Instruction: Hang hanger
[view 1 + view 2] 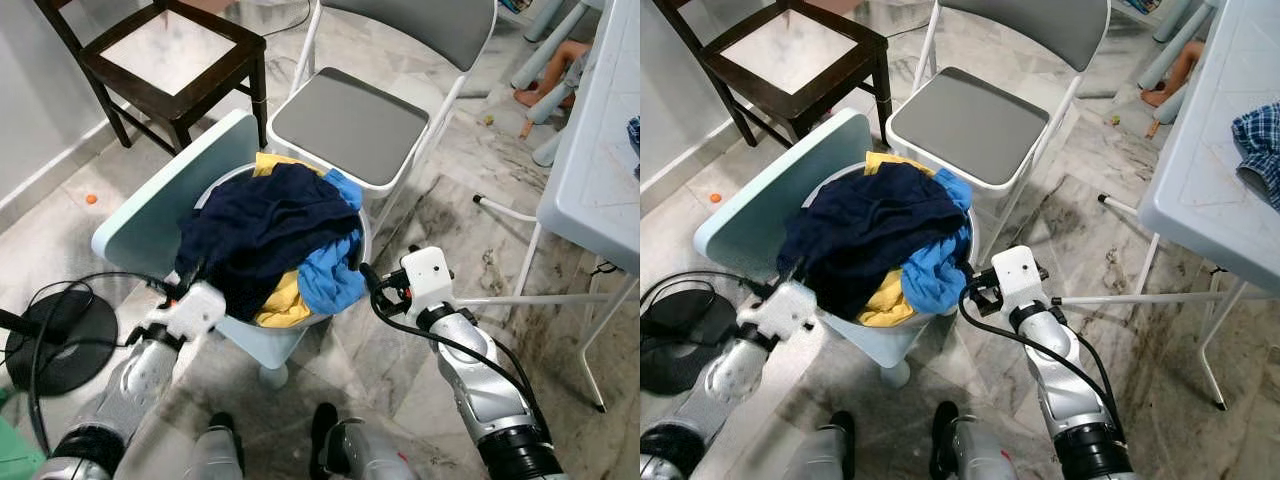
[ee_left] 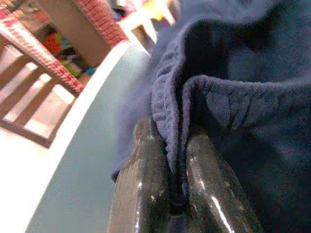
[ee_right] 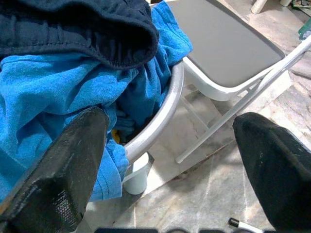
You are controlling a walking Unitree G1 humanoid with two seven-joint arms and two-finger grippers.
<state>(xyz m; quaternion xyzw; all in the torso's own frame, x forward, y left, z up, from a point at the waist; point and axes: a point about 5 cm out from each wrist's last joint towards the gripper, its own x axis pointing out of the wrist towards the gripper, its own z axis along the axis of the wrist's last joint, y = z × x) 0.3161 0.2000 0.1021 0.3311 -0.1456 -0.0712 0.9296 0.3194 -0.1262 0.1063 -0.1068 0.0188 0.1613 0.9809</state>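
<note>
Left pincer (image 2: 177,184) clenched on the navy garment (image 1: 265,225) hem, right pincer (image 3: 170,160) spread wide at the basin (image 3: 163,116) rim — seemingly fetching laundry; next, lift it free.

No readable text, labels, brands or numbers in any view. Checked the clothes, the basin, the chairs, the bench and the robot's arms: nothing legible. Background shelf clutter in the left wrist view is too blurred to read.
</note>
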